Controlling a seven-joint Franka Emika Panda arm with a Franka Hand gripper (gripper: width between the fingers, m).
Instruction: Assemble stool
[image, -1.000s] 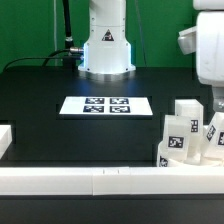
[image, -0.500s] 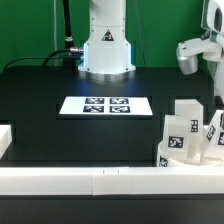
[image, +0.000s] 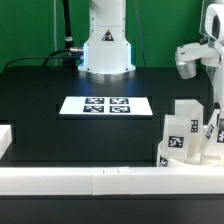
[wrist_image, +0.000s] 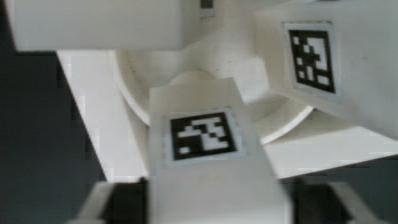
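Observation:
The stool stands at the exterior view's lower right: white block legs (image: 183, 128) with black-and-white tags rise from the round seat (image: 170, 158). My gripper (image: 214, 108) reaches down at that view's right edge onto the rightmost leg (image: 213, 131), partly cut off by the frame. In the wrist view, that tagged leg (wrist_image: 210, 140) runs between my dark fingers (wrist_image: 123, 200), which are closing in on both of its sides; the gripper (wrist_image: 217, 205) is not yet shut on it. A second tagged leg (wrist_image: 315, 60) and the seat's curved white surface (wrist_image: 338, 140) lie beyond.
The marker board (image: 106, 105) lies flat mid-table. A long white rail (image: 100, 180) runs along the front edge, with a white block (image: 5, 140) at the exterior view's left. The arm's base (image: 106, 45) stands at the back.
The hand came down from the exterior view's upper right onto the rightmost leg, and its fingers closed in on the leg's sides. The stool has not moved.

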